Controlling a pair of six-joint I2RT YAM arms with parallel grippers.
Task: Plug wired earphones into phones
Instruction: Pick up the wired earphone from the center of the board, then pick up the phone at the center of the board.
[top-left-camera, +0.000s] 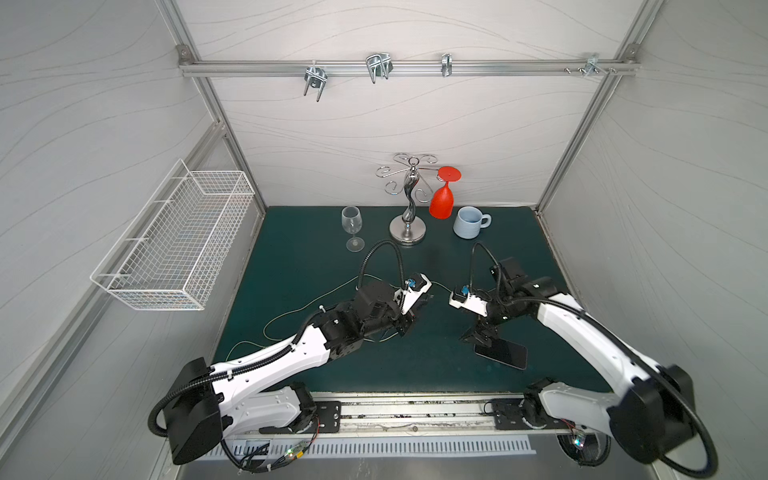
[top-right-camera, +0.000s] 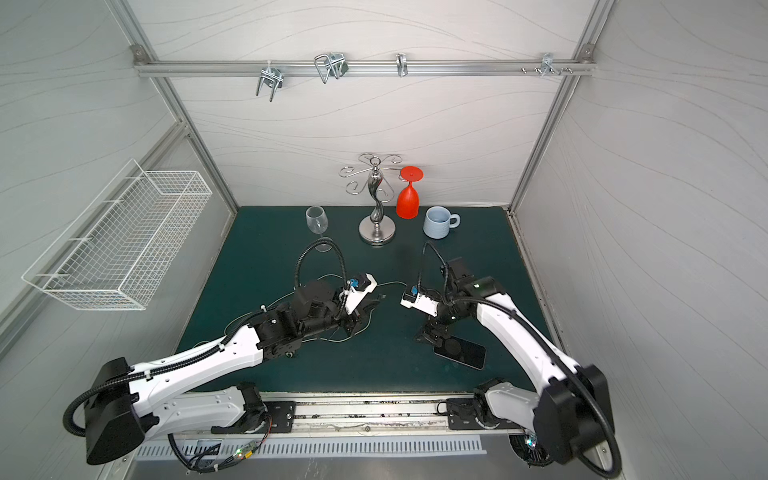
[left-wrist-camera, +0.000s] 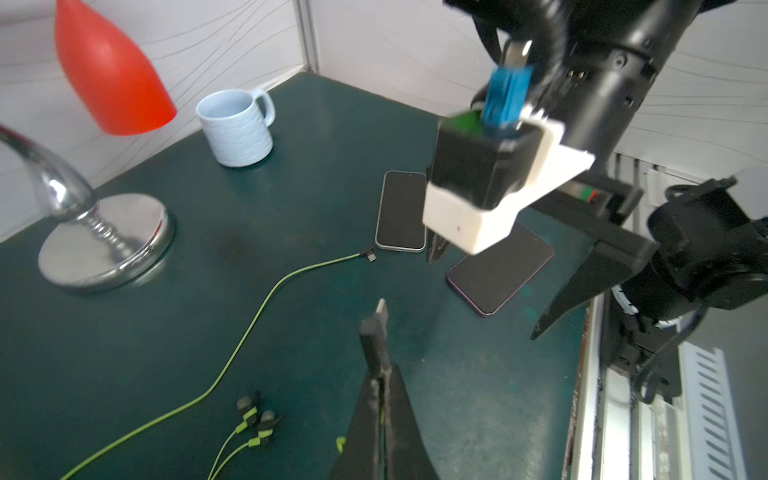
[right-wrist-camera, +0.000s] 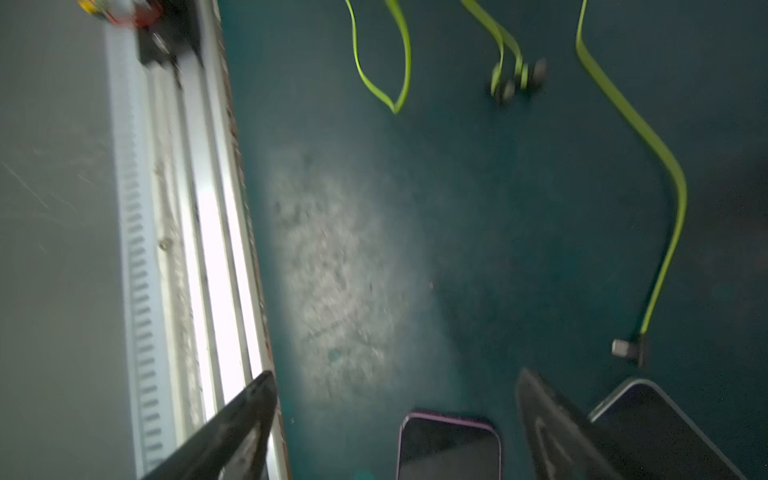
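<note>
- Currently, the silver-rimmed phone (left-wrist-camera: 401, 212) is seen lying flat, screen up, on the green mat (left-wrist-camera: 291, 174). It is used as the landmark for all places below.
- The purple-rimmed phone (left-wrist-camera: 498, 270) is laid just beside the landmark, also screen up and turned at an angle to it.
- The right gripper (right-wrist-camera: 395, 374) is spread wide and nothing is held in it. One short end of the purple-rimmed phone is found between its fingers (right-wrist-camera: 552, 419), and one finger is placed between the two phones.
- The free plug (left-wrist-camera: 369, 254) of one earphone set is seen on the mat just beside a short edge of the landmark, not inserted. Its yellow-green cable (left-wrist-camera: 266, 299) is led away from the landmark.
- Two earbuds (left-wrist-camera: 257, 415) are seen farther from the landmark, on the same side.
- The left gripper (left-wrist-camera: 374, 328) is closed, apart from the landmark on that same side. The held plug (left-wrist-camera: 381, 309), dark with a pale tip, is pinched in it.
- The blue mug (left-wrist-camera: 237, 129) is placed well apart from the landmark.
</note>
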